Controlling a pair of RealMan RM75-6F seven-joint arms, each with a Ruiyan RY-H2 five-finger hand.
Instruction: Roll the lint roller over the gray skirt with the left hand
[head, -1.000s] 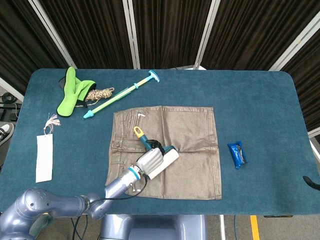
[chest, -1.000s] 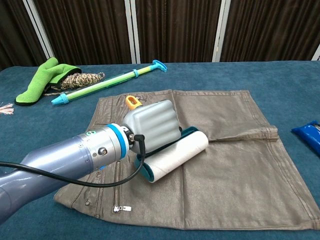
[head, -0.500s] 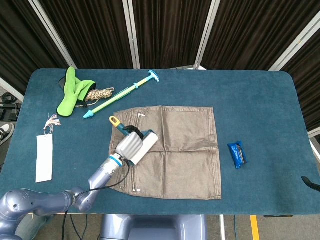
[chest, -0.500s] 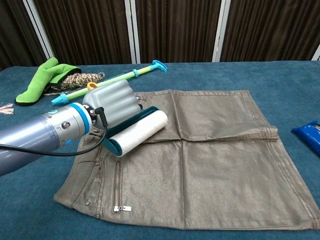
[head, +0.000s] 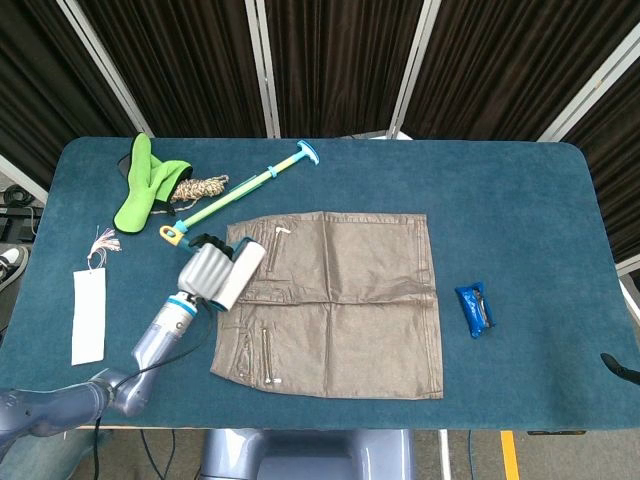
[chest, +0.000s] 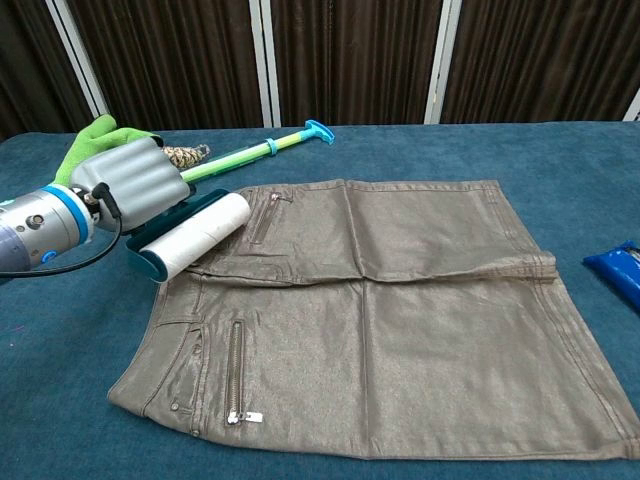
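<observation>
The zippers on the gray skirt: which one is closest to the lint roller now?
The short zipper near the gray skirt's top edge, beside the lint roller; the other zipper lies lower, toward the near edge.

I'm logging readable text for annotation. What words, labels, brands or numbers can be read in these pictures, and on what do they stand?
No text can be read in either view.
Blue packet: it may carry printing, but it is too small and blurred to read.
White tag: no writing shows.
Lint roller, held by the left hand: no label shows.
Gray skirt: no label shows.
</observation>
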